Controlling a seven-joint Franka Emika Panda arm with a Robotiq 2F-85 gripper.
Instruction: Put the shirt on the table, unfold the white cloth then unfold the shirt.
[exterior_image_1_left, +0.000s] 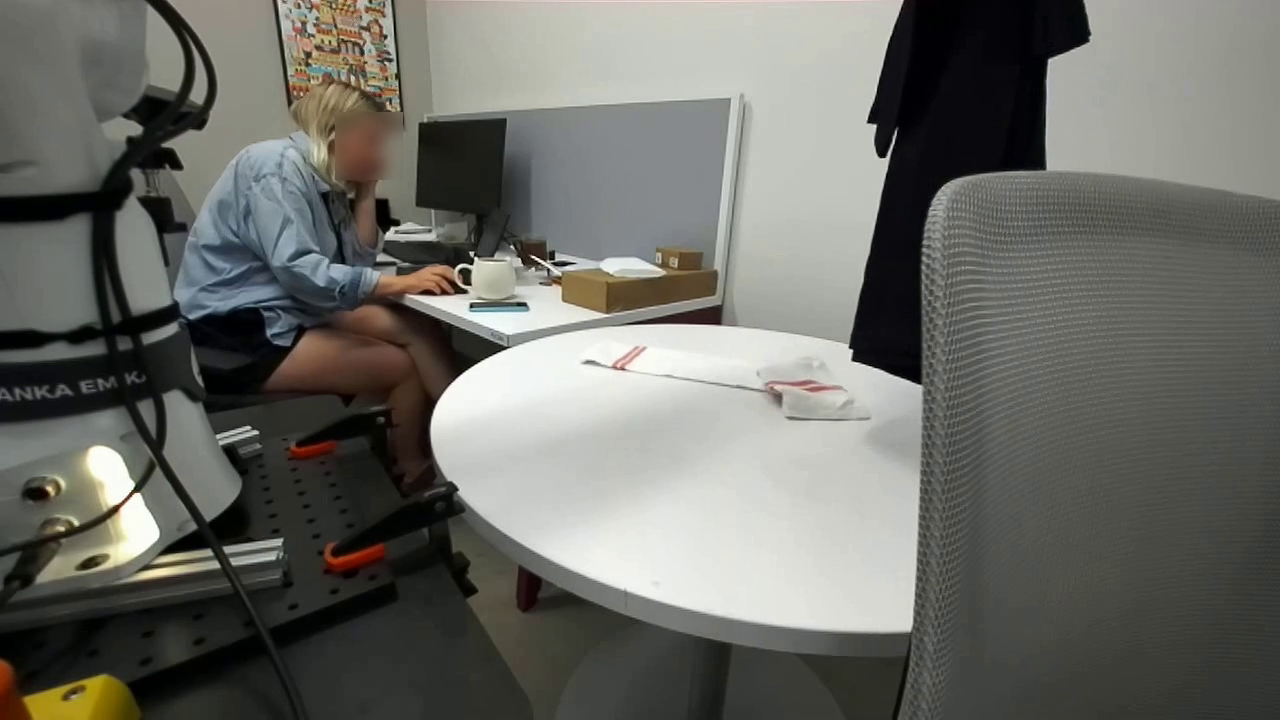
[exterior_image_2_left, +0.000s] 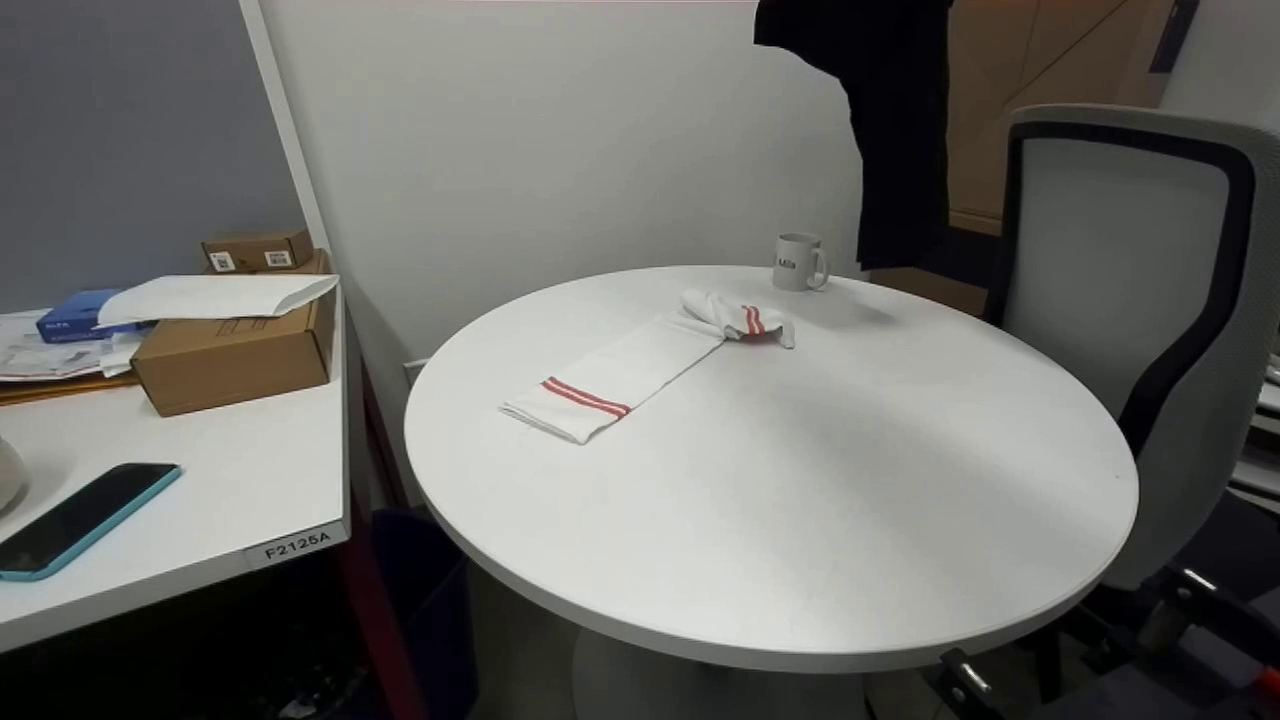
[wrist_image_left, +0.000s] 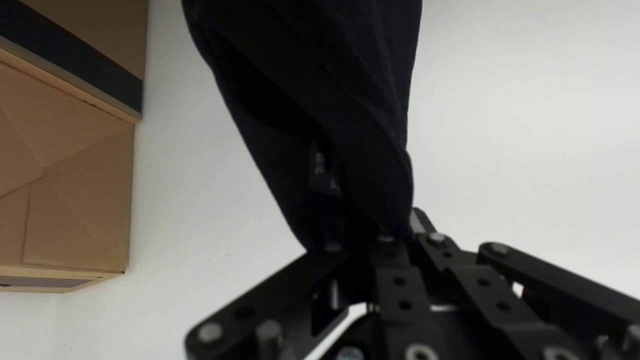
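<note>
The shirt, black, hung in the air; in the wrist view the fingers stood narrow, pinched on its gathered end, their tips hidden by dark folds. A small pale marking showed inside those folds, too blurred to read. In both exterior views the lower end of the shirt hung by the far edge of the table; I could not tell whether it was over the top or just past it. The white cloth lay folded in a long strip with red stripes near each end. In an exterior view it ran from near the left edge toward the far edge, its farther end bunched and near an upright mug close to the far edge. In an exterior view a chair covered the right edge.
</note>
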